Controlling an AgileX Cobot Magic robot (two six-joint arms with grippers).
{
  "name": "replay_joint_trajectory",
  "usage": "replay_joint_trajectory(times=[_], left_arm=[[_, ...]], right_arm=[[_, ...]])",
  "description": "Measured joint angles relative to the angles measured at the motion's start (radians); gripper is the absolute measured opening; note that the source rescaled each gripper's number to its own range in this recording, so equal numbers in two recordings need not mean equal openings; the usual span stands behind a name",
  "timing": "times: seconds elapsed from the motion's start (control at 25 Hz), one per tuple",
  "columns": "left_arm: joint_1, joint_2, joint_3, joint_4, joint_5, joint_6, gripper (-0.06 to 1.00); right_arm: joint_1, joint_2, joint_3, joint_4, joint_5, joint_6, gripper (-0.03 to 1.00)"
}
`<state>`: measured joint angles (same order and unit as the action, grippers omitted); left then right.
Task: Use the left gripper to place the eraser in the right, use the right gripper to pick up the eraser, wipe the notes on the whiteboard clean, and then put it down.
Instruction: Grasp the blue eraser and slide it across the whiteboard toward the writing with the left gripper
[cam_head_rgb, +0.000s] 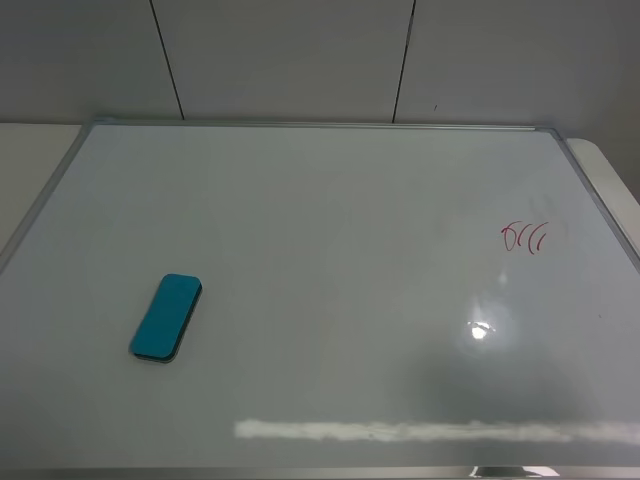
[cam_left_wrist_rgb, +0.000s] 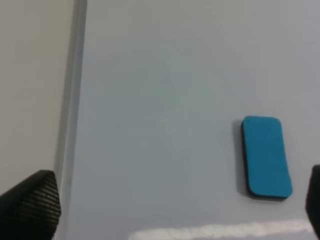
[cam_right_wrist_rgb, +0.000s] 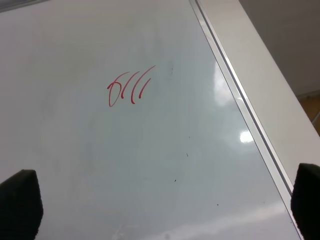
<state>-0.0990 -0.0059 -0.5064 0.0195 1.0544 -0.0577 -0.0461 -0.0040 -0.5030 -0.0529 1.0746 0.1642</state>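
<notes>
The teal eraser (cam_head_rgb: 166, 317) lies flat on the left part of the whiteboard (cam_head_rgb: 330, 250). It also shows in the left wrist view (cam_left_wrist_rgb: 265, 157), beyond the right-hand fingertip. The red notes (cam_head_rgb: 524, 238) are on the board's right part and show in the right wrist view (cam_right_wrist_rgb: 129, 88). Neither arm shows in the exterior view. My left gripper (cam_left_wrist_rgb: 170, 210) is open and empty, with only its two black fingertips (cam_left_wrist_rgb: 30, 205) in view above the board. My right gripper (cam_right_wrist_rgb: 165, 207) is open and empty, its fingertips (cam_right_wrist_rgb: 20, 202) wide apart above the board.
The whiteboard's silver frame (cam_head_rgb: 320, 124) runs along the back, near a white wall. The board's left frame edge (cam_left_wrist_rgb: 70, 100) and its right frame edge (cam_right_wrist_rgb: 240, 100) border a white table surface (cam_right_wrist_rgb: 280, 90).
</notes>
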Motion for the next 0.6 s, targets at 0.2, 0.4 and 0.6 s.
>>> replay_joint_trajectory(times=[0.2,0.4,0.6], left_arm=[[0.039,0.0,0.0,0.001,0.0,-0.001,1.0],[0.07,0.0,0.0,0.002,0.0,-0.001,1.0],[0.054,0.0,0.0,0.002,0.0,-0.001,1.0]], right_arm=[[0.0,0.0,0.0,0.0,0.0,0.0,1.0],[0.0,0.0,0.0,0.0,0.0,0.0,1.0],[0.0,0.0,0.0,0.0,0.0,0.0,1.0]])
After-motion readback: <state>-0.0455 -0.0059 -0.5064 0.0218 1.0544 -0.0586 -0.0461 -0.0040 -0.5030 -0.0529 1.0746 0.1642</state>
